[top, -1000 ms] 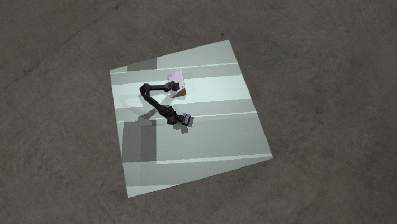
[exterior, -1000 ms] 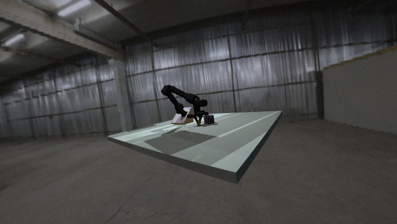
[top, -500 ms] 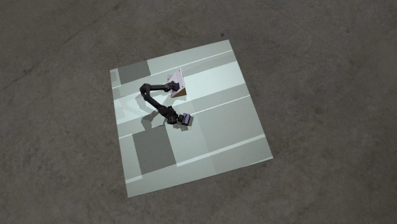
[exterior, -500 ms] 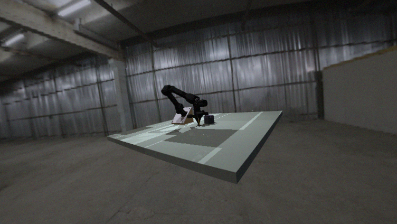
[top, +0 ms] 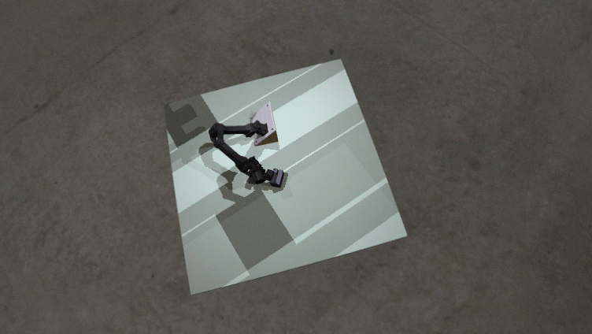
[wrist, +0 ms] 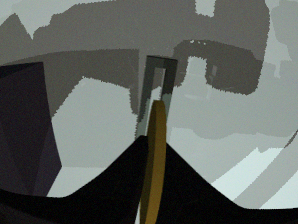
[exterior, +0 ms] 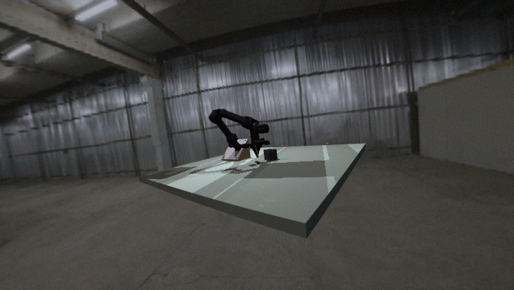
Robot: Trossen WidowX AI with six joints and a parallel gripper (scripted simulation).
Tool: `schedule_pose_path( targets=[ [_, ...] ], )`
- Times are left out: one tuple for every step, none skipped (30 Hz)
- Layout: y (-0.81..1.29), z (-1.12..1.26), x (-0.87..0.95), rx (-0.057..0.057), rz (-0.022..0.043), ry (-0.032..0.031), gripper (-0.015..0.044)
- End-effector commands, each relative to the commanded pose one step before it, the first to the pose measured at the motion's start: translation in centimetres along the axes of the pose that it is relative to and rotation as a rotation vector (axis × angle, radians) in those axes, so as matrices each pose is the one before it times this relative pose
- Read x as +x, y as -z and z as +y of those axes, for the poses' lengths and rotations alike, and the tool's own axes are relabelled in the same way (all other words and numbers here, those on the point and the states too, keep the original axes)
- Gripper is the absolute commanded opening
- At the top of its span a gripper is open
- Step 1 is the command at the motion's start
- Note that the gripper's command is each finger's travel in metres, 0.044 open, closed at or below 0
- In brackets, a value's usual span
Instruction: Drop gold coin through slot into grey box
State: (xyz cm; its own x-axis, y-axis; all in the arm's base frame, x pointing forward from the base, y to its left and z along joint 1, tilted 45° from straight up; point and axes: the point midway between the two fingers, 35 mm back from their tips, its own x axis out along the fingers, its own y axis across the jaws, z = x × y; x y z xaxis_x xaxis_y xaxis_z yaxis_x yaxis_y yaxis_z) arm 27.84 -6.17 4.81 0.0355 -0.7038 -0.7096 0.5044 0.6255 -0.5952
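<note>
Between the dark fingers in the wrist view stands the coin (wrist: 154, 163), edge-on over its holder (wrist: 160, 72); end effector (wrist: 152, 219) clenched on it; grasp step; next, lift straight, carry to the box (exterior: 270, 154), align with its slot.

Dim hall — hard-edged shadows stripe the pale table (top: 364, 124), pictures coarse.

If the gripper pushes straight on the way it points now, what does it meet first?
Probably the dark-green holder under the coin that the gripper is shut on, then the table; depth is unclear.
</note>
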Motion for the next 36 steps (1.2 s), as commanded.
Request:
schedule_pose_path(
  targets=[
    [-0.189,0.174,-1.258,0.0062,-0.00222,-0.00923,0.0000],
    [0.002,0.005,-0.252,0.0000,0.00010,-0.00006,0.0000],
    [0.003,0.002,-0.253,0.0000,0.00008,-0.00003,0.0000],
    [0.005,0.000,-0.254,0.0000,0.00006,0.00001,0.0000],
    [0.006,-0.002,-0.254,0.0000,0.00004,0.00005,0.0000],
    [0.007,-0.005,-0.255,0.0000,0.00003,0.00009,0.0000],
    [0.009,-0.007,-0.255,0.0000,0.00001,0.00012,0.0000],
    [0.010,-0.010,-0.256,0.0000,-0.00001,0.00016,0.0000],
    [0.011,-0.012,-0.256,0.0000,-0.00003,0.00020,0.0000],
    [0.013,-0.015,-0.257,0.0000,-0.00005,0.00023,0.0000],
    [0.014,-0.017,-0.257,0.0000,-0.00007,0.00027,0.0000],
    [0.015,-0.020,-0.257,0.0000,-0.00009,0.00030,0.0000],
    [0.016,-0.023,-0.258,0.0000,-0.00012,0.00034,0.0000],
    [0.018,-0.025,-0.258,0.0000,-0.00014,0.00037,0.0000],
    [0.019,-0.028,-0.258,0.0000,-0.00016,0.00041,0.0000],
    [0.020,-0.031,-0.259,0.0000,-0.00018,0.00044,0.0000],
    [0.021,-0.033,-0.259,0.0000,-0.00021,0.00048,0.0000],
    [0.022,-0.036,-0.259,0.0000,-0.00023,0.00051,0.0000],
    [0.023,-0.039,-0.259,0.0000,-0.00026,0.00054,0.0000],
    [0.020,-0.034,-0.215,0.0000,-0.00023,0.00048,0.0000],
    [0.012,-0.021,-0.129,0.0000,-0.00015,0.00030,0.0000],
    [0.004,-0.007,-0.043,0.0000,-0.00005,0.00010,0.0000],
    [0.020,-0.035,-0.001,-0.0036,0.00001,0.00001,0.0000],
    [0.062,-0.105,-0.003,-0.0107,0.00003,0.00004,0.0000],
    [0.105,-0.173,-0.004,-0.0178,0.00004,0.00006,0.0000],
    [0.137,-0.213,-0.004,-0.0223,0.00006,0.00008,0.0000],
    [0.143,-0.208,-0.002,-0.0223,0.00006,0.00008,0.0000],
    [0.119,-0.163,-0.001,-0.0178,0.00005,0.00006,0.0000],
    [0.074,-0.096,0.000,-0.0107,0.00003,0.00004,0.0000],
    [0.025,-0.032,0.000,-0.0036,0.00001,0.00001,0.0000],
    [0.000,0.000,0.000,0.0000,0.00000,0.00000,0.0000],
    [0.000,0.000,0.000,0.0000,0.00000,0.00000,0.0000],
    [0.005,0.017,-0.003,-0.0005,0.00000,-0.00001,0.0000],
    [-0.008,0.039,-0.003,0.0000,0.00001,-0.00007,0.0000],
    [-0.023,0.117,-0.009,0.0000,0.00003,-0.00020,0.0000],
    [-0.037,0.196,-0.015,0.0000,0.00005,-0.00033,0.0000]
  ],
)
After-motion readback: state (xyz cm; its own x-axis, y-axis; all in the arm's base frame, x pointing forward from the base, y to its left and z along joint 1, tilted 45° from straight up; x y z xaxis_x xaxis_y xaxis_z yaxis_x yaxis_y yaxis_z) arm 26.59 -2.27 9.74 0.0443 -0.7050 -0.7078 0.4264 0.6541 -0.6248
